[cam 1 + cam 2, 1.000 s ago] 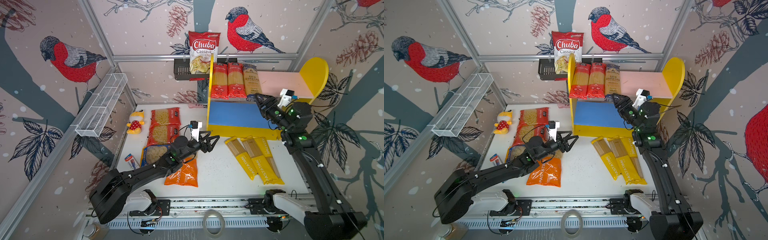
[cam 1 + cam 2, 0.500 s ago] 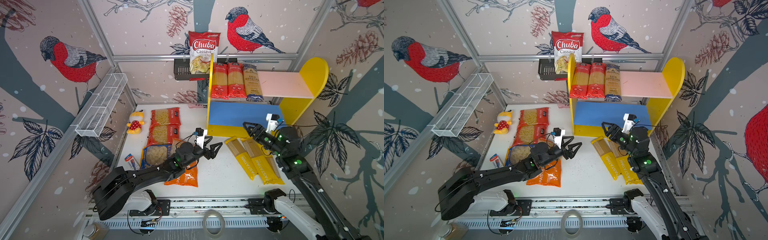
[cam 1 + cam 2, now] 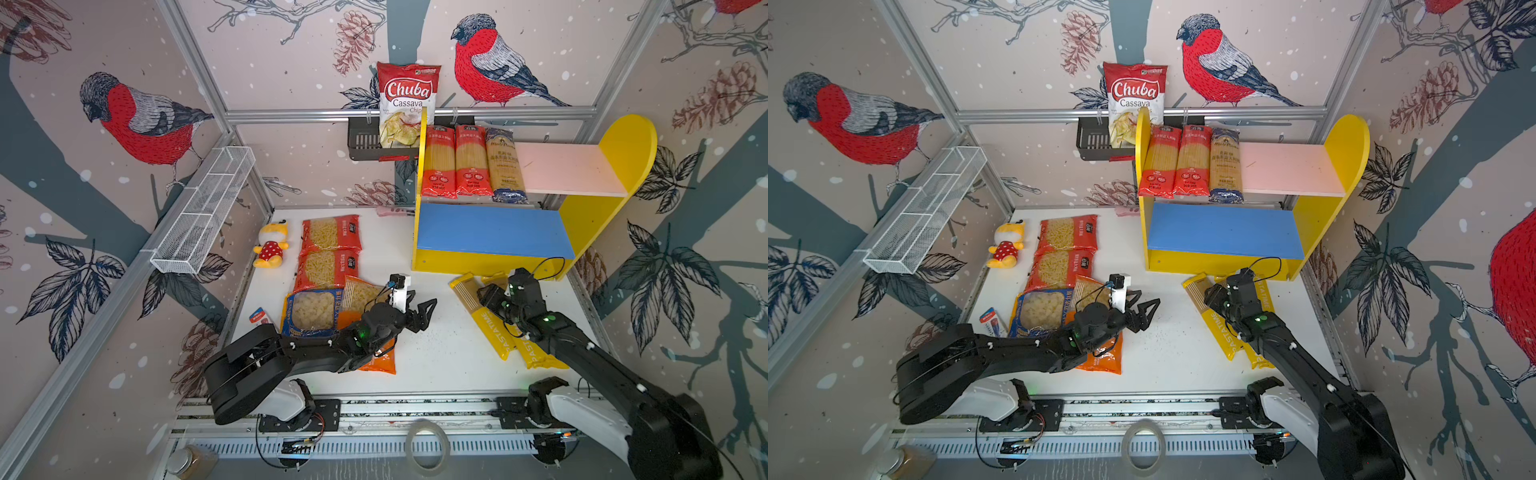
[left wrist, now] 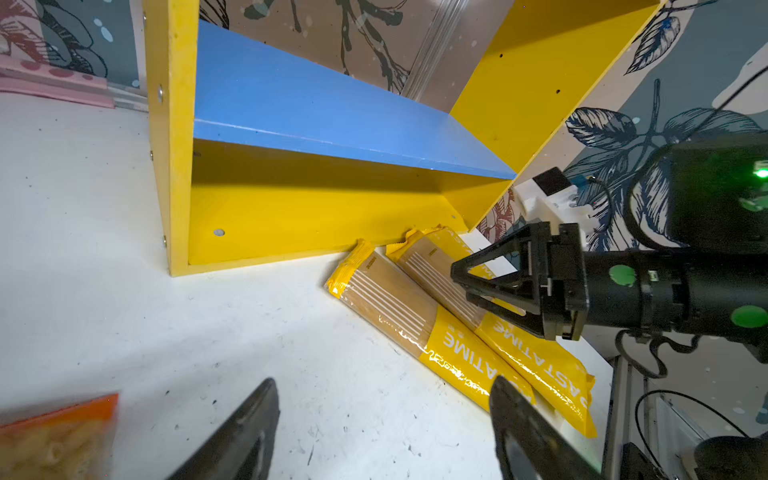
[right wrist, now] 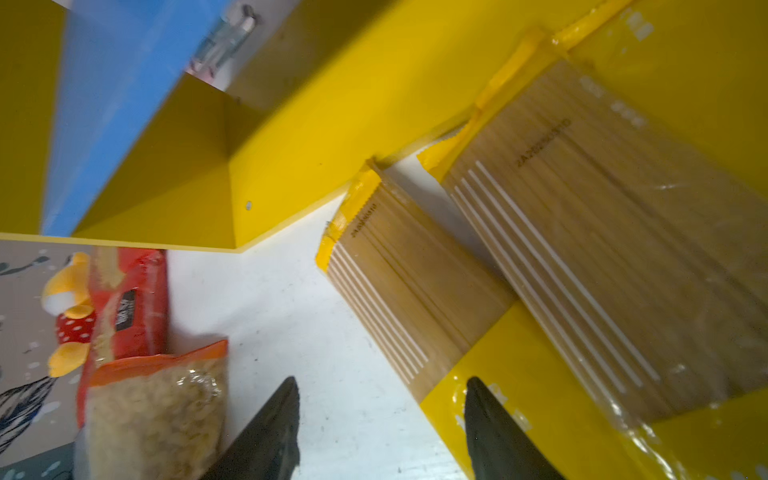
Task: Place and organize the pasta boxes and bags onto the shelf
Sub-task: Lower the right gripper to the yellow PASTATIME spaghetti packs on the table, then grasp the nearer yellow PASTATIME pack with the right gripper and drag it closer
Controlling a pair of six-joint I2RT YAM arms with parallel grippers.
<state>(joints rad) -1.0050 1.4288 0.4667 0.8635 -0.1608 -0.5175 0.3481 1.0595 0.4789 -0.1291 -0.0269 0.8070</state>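
Observation:
The yellow-sided shelf (image 3: pixel 582 232) (image 3: pixel 1312 224) (image 4: pixel 316 216) stands at the back right. Its pink upper board carries two red spaghetti packs (image 3: pixel 453 162) and a dark-blue one (image 3: pixel 505 166); the blue lower board is bare. Yellow spaghetti packs (image 3: pixel 492 332) (image 3: pixel 1219 328) (image 4: pixel 415 328) (image 5: pixel 415 282) lie on the table before it. My right gripper (image 3: pixel 484 297) (image 3: pixel 1212 297) (image 4: pixel 461 284) (image 5: pixel 381 380) hangs open just over the leftmost yellow pack's edge. Red macaroni bags (image 3: pixel 330 235), a blue-yellow one (image 3: pixel 309 313) and an orange one (image 3: pixel 378 361) lie left. My left gripper (image 3: pixel 424 316) (image 3: pixel 1144 311) (image 4: pixel 382 382) is open and empty over bare table.
A Chuba chips bag (image 3: pixel 407 99) sits in a black wall rack (image 3: pixel 363 143). A plush toy (image 3: pixel 272 245) lies at the table's left, with a white wire basket (image 3: pixel 203 212) on the left wall. A small packet (image 3: pixel 259 318) lies near the front left edge.
My right arm has drawn back from the shelf's upper board and come down to the yellow packs on the table. My left gripper has come down, still open.

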